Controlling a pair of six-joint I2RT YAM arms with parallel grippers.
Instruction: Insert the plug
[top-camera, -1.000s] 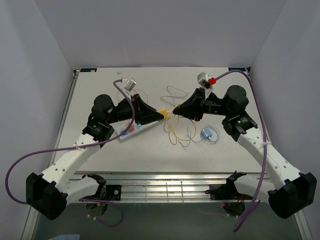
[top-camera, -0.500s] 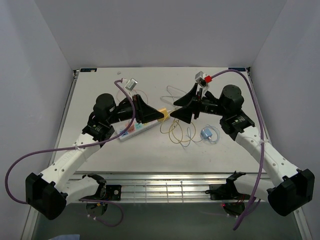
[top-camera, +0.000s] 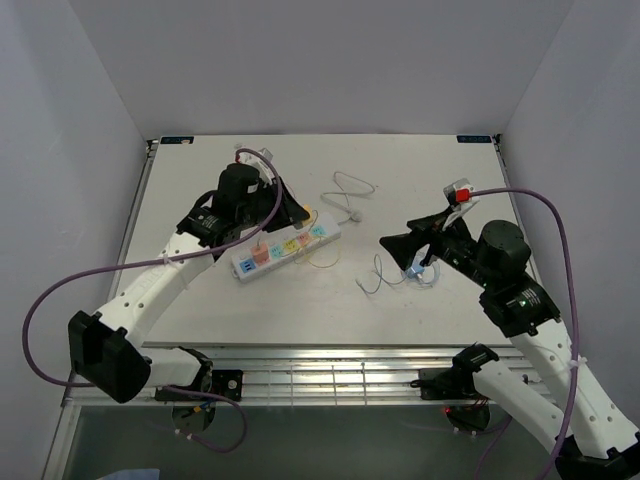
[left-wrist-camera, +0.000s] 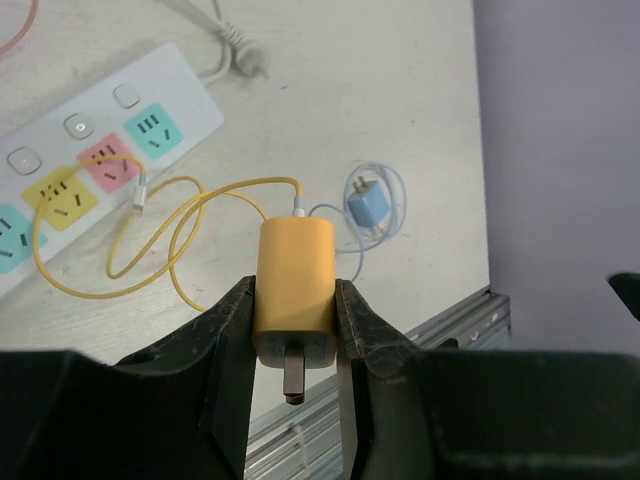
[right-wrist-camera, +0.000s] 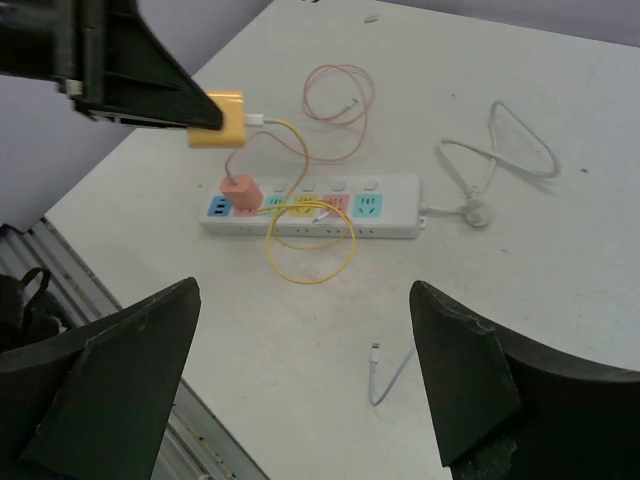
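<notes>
Left hand (left-wrist-camera: 295, 325): it is clamping the yellow block-shaped charger plug (left-wrist-camera: 295, 285) by its two flat sides, with the dark fingers (left-wrist-camera: 232, 340) pressing narrow against the body.
Plug: it is hanging in the air in that grip, one metal prong sticking out past the fingers, and it is not sitting in any socket.
Plug cable: a thin yellow cable (left-wrist-camera: 170, 240) is running from the plug's far end and looping over the tabletop (left-wrist-camera: 380, 90) and across the strip.
Strip: the long white power strip with coloured sockets (right-wrist-camera: 310, 205) is lying flat on the tabletop, close under the left hand in the top view, with a salmon-pink plug (right-wrist-camera: 240, 188) sitting in a socket near one end.
Right hand (right-wrist-camera: 305, 290): it is gaping wide, holding nothing and touching nothing, well apart from the strip.
Nearby: a small blue charger with coiled pale cable (top-camera: 413, 268) is lying just beside the right hand.
</notes>
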